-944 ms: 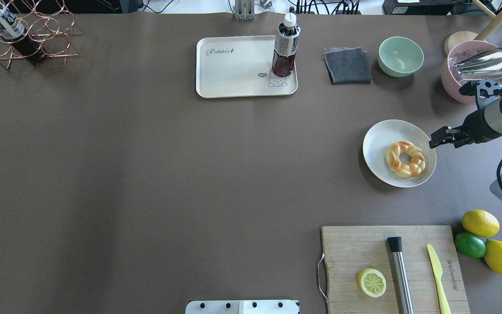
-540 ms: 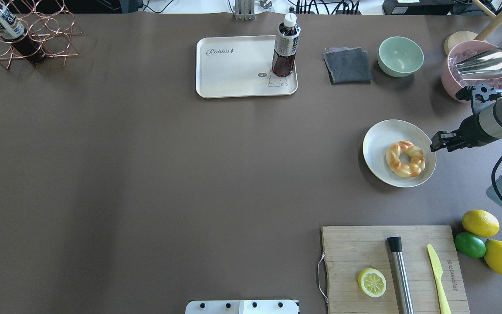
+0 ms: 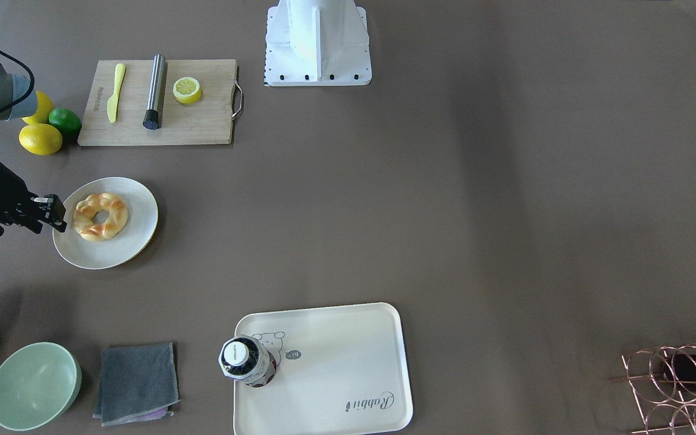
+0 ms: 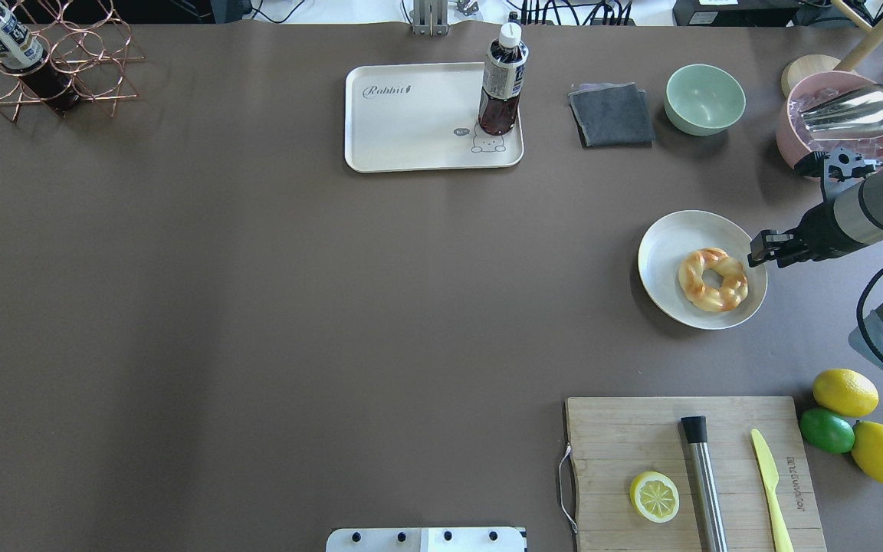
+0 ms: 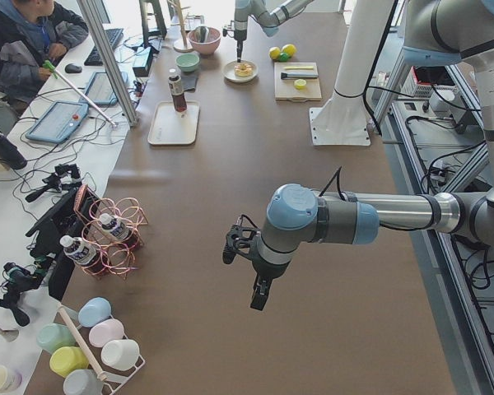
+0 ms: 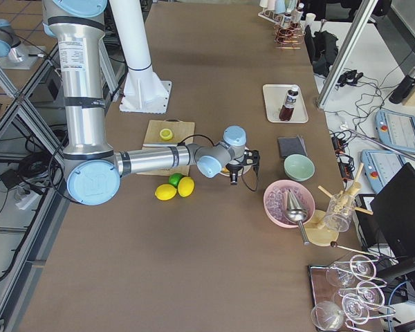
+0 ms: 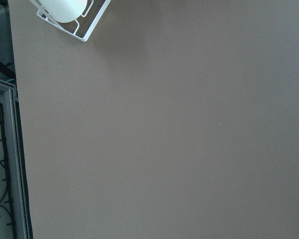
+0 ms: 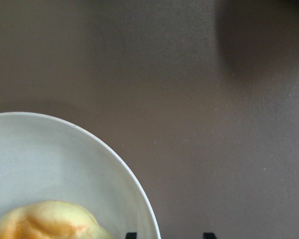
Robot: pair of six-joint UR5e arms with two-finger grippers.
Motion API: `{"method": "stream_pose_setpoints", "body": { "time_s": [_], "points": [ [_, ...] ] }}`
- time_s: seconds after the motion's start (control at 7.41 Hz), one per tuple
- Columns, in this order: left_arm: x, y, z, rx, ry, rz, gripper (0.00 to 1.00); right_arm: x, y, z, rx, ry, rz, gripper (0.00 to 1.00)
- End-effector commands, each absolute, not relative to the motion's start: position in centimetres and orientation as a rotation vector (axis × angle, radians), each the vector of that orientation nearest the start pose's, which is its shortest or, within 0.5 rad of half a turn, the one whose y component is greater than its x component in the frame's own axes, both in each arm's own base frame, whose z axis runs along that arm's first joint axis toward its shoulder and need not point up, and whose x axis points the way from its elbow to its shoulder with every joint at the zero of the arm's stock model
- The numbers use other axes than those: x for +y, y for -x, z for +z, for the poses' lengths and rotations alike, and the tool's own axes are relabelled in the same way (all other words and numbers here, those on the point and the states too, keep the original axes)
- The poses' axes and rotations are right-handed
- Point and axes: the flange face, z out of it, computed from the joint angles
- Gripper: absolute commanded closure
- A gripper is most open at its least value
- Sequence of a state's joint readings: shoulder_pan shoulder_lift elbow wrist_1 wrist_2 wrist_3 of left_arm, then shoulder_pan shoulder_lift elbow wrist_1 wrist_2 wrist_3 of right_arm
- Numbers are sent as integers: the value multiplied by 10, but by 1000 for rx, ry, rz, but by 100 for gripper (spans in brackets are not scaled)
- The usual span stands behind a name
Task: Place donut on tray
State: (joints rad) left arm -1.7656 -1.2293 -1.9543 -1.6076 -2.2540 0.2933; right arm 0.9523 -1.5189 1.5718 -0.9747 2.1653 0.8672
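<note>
golden-yellow donut [image 4: 730, 288], off-white plate [image 4: 664, 261], cream tray [image 4: 411, 123], brown table [image 4: 257, 307]

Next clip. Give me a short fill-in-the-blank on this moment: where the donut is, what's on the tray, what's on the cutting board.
The donut lies on a round off-white ____.
A dark drink ____ stands on one corner of the tray.
The claw closest to the donut belongs to the robot's ____ arm.
On the cutting board lie a lemon slice, a metal rod and a yellow ____.
Missing words: plate; bottle; right; knife.
</note>
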Motion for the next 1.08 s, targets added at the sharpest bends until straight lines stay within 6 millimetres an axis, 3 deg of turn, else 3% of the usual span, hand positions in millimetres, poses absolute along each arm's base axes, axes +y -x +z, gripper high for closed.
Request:
{"method": "stream_pose_setpoints", "body": {
  "time_s": [0.0,0.13,0.27,0.4,0.54,0.67,0.94],
  "points": [
    [-335,138,615,643,-241,124,3,-487,254,578,-844,-66,47,62],
    [-335,138,615,644,-240,123,3,-488,255,577,-845,-66,48,68],
    [-334,138,616,644,-239,124,3,-487,255,572,-852,-68,51,93],
    [-334,138,616,644,-240,127,3,-487,255,569,-855,-67,60,100],
    [-334,138,616,645,-240,127,3,-488,256,566,-862,-68,56,100],
    [-334,138,616,645,-240,125,3,-493,261,550,-890,-72,48,100],
    [-336,137,612,649,-249,123,3,-504,266,461,-1038,-83,83,100]
  ]
}}
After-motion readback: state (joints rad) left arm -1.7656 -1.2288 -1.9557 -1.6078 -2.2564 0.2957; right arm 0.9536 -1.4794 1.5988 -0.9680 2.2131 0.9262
